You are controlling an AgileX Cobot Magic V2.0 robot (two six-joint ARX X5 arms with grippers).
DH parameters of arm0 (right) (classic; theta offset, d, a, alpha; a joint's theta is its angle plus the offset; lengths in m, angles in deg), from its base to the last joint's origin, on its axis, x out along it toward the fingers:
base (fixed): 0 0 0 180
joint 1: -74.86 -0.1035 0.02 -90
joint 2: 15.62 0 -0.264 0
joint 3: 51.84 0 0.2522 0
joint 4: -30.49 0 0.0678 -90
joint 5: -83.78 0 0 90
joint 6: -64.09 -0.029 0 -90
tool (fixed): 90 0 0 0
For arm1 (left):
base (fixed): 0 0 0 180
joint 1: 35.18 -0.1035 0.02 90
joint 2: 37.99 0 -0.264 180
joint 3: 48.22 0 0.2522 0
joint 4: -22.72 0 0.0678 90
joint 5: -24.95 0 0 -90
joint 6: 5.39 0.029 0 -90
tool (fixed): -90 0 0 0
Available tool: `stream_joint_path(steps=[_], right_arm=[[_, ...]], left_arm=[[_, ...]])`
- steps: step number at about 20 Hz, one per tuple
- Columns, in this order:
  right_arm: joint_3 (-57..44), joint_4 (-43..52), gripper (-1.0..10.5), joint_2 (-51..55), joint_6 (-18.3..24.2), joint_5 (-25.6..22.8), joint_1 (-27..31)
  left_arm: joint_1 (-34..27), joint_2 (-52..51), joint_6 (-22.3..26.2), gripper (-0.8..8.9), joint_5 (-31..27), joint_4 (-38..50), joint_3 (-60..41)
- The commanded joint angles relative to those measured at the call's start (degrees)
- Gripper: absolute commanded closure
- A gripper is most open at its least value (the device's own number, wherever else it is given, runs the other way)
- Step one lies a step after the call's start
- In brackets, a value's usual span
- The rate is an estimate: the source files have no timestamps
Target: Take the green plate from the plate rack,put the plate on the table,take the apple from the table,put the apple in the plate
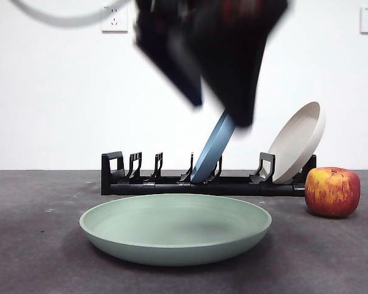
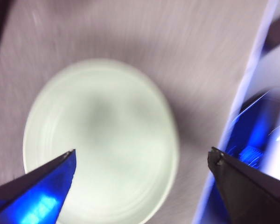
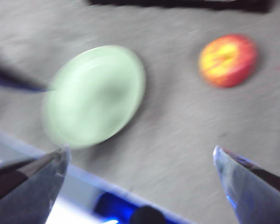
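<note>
The left gripper (image 2: 142, 158), jaws spread, hangs above the green plate (image 2: 102, 140).

Left gripper (image 2: 142, 158): two black pointed jaws, glossy blue glints. Right gripper (image 3: 140, 156): same tapered jaws, paler sheen. Front view: dark blurred arm (image 1: 224, 55), grey cable (image 1: 55, 19).
</note>
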Motion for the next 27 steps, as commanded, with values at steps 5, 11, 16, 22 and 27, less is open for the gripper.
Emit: stream_joint_path(steps=[5, 11, 16, 22, 27], right_arm=[[0.2, 12.0, 2.6, -13.1, -1.2, -4.8, -0.2], [0.2, 21.7, 2.6, -28.0, -1.1, -10.5, -3.3], [0.2, 29.1, 2.5, -36.3, -0.9, -16.2, -6.8], [0.2, 35.8, 2.5, -43.4, -0.5, -20.7, -7.6], [0.2, 40.0, 2.5, -48.3, -0.5, -21.7, -7.7]], left_arm=[[0.1, -10.5, -5.1, 3.43, 11.6, -7.9, 11.5], [0.0, -18.7, -5.1, 3.43, 13.4, -15.0, 14.6], [0.0, -20.4, -5.3, 3.43, 13.5, -23.6, 14.6], [0.0, -20.4, -6.8, 3.43, 13.6, -28.3, 14.6], [0.1, -20.4, -7.8, 3.43, 13.6, -28.3, 14.6]])
